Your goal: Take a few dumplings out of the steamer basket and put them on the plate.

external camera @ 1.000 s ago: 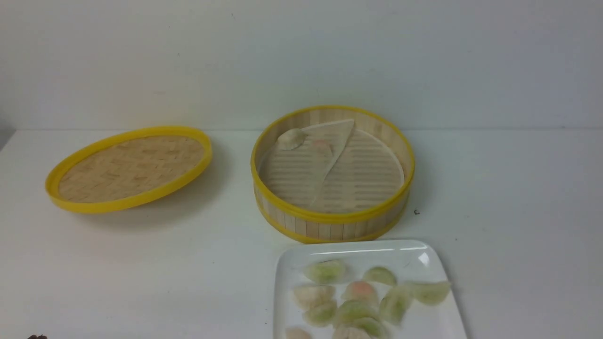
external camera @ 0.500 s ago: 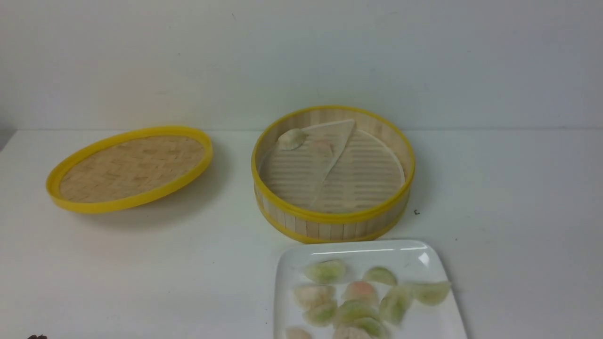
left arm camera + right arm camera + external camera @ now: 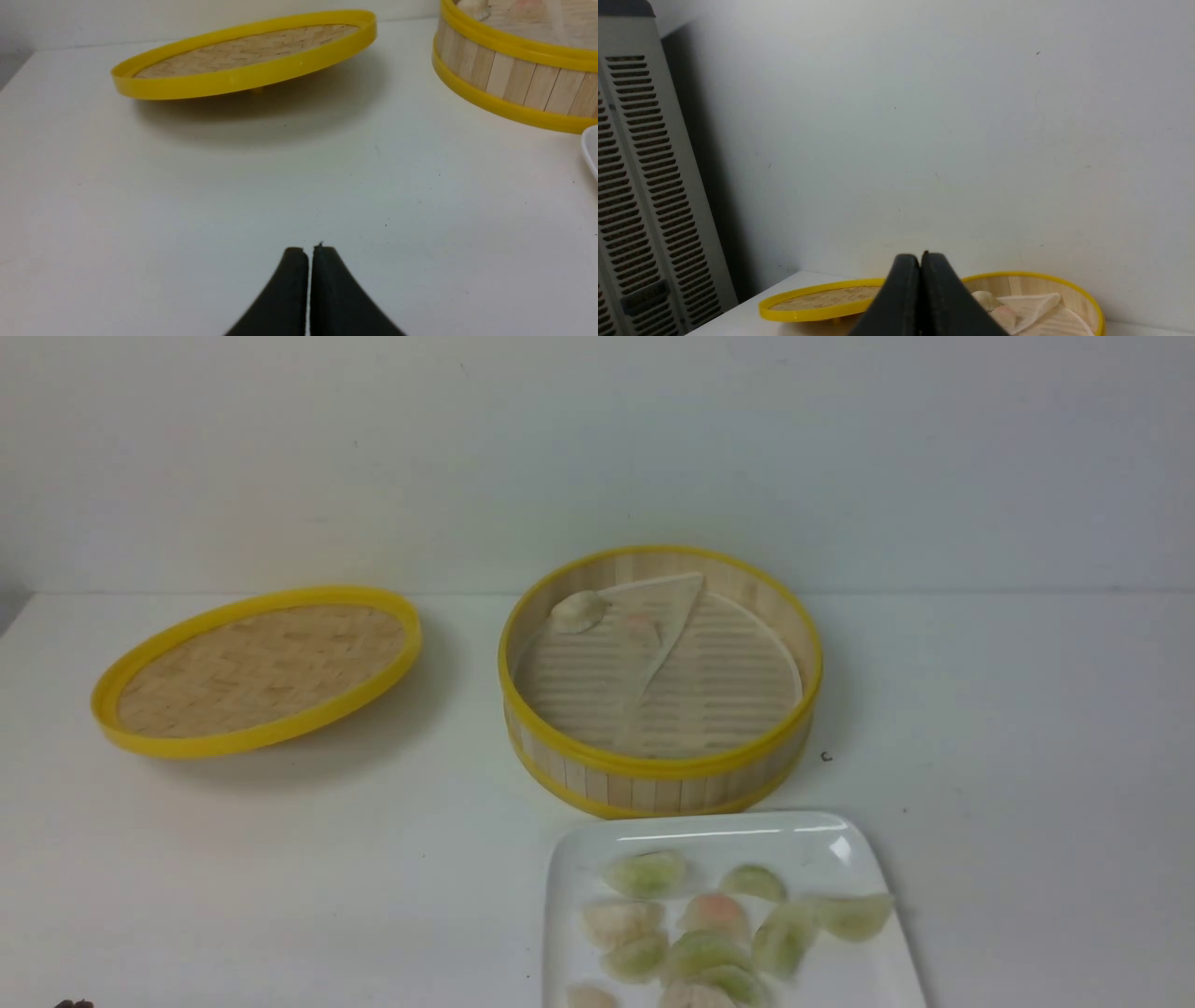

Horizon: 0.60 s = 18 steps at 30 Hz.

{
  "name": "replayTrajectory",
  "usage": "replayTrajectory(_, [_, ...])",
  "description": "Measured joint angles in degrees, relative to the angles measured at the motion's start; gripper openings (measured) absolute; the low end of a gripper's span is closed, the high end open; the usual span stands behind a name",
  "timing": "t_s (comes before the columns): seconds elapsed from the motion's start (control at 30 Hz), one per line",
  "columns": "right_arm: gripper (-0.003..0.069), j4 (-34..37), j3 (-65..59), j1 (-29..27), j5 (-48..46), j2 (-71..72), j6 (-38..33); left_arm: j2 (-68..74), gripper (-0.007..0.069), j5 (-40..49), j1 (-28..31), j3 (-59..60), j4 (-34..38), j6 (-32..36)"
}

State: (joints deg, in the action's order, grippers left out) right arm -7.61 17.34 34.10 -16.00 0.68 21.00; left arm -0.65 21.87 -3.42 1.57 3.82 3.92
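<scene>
While both grippers, left (image 3: 308, 252) and right (image 3: 920, 259), sit pinched together and empty, I judge the right nearer the steamer basket (image 3: 653, 770), whose far-left wall holds one dumpling (image 3: 578, 611).

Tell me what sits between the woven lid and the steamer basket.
Nothing. In the front view only bare white table separates the woven lid from the steamer basket; the left wrist view shows the same gap, bare except for the lid's shadow.

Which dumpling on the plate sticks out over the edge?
The pale green dumpling at the plate's right rim, its tip poking past the edge; the other dumplings lie farther in.
</scene>
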Motion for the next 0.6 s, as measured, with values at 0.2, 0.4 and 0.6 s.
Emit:
replayTrajectory(0.2, [-0.001,0.6,-0.4,0.0,0.2,0.0,-1.2,0.0,-0.0006,0.0,0.0,0.0,0.0,0.0])
replayTrajectory(0.4, [-0.001,5.8,-1.1,0.0,0.1,0.0,-8.4,0.0,-0.0006,0.0,0.0,0.0,0.0,0.0])
replayTrajectory(0.6, [-0.001,6.8,-1.1,-0.6,-0.6,0.0,-10.8,0.0,-0.0006,0.0,0.0,0.0,0.0,0.0])
